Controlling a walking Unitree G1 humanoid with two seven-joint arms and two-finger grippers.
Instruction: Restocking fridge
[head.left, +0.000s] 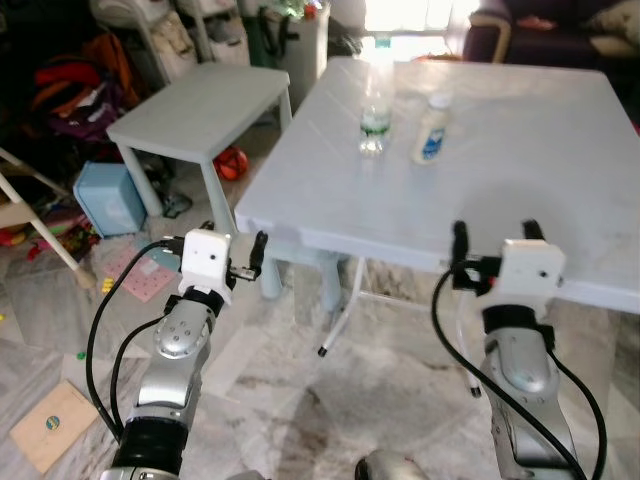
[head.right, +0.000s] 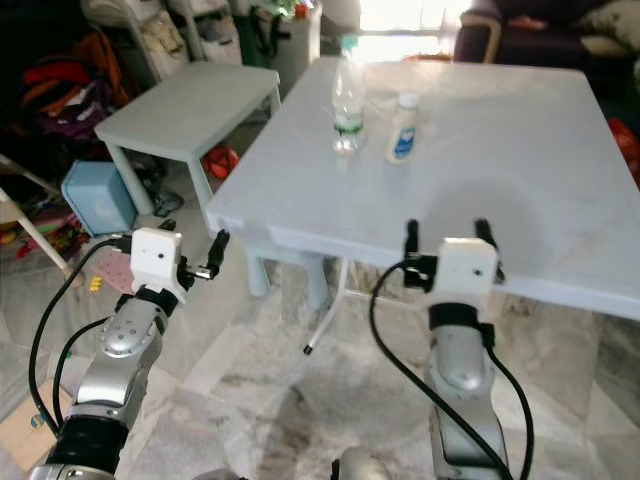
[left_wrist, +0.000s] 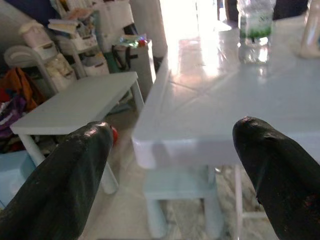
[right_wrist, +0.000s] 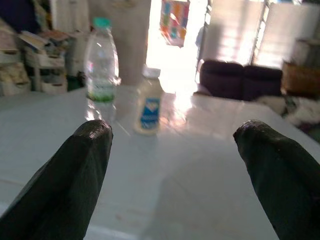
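Closest to me, my left gripper (head.left: 233, 248) and right gripper (head.left: 495, 236) hang spread and empty at the white table (head.left: 560, 200) edge; the water bottle (head.left: 374, 112) and small white bottle (head.left: 432, 128) stand side by side, well beyond them

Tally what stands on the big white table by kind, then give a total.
Clear water bottle with green label: 1
White bottle with blue label: 1
Total: 2, standing side by side toward the far side of the big white table.
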